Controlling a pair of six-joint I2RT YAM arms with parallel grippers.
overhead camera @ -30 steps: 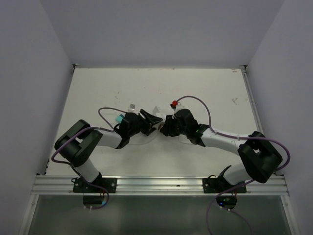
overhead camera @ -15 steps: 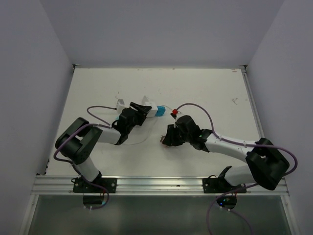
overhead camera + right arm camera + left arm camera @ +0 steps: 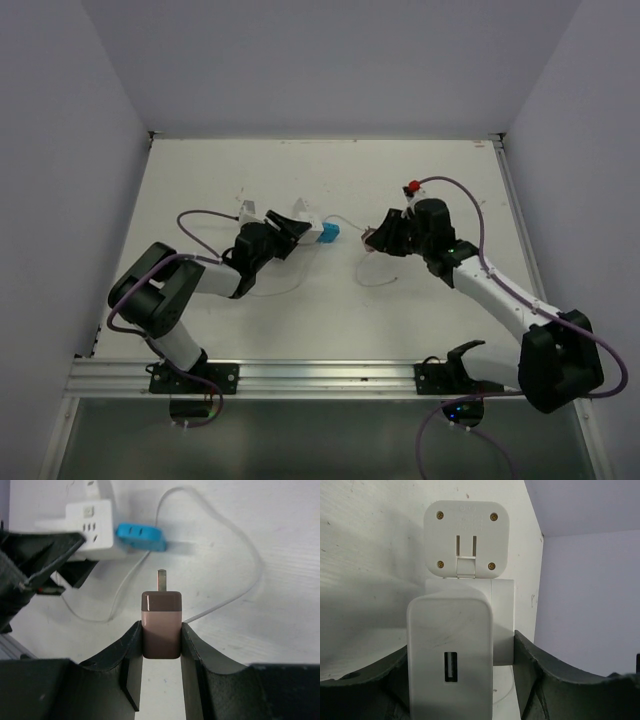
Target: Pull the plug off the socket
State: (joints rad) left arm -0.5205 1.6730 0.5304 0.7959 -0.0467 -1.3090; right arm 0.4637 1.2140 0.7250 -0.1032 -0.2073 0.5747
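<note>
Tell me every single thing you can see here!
socket block: one, white, left of the table's middle, gripped by the left tool
blue plug: one, blue, against the end of the socket block
cable: one, thin and white, looping over the table by the blue plug
brown plug: one, brown, out of the socket, prong pointing towards the back of the table
table: one, white, under everything
left tool: one, dark, shut on the socket block
right tool: one, dark, shut on the brown plug
</note>
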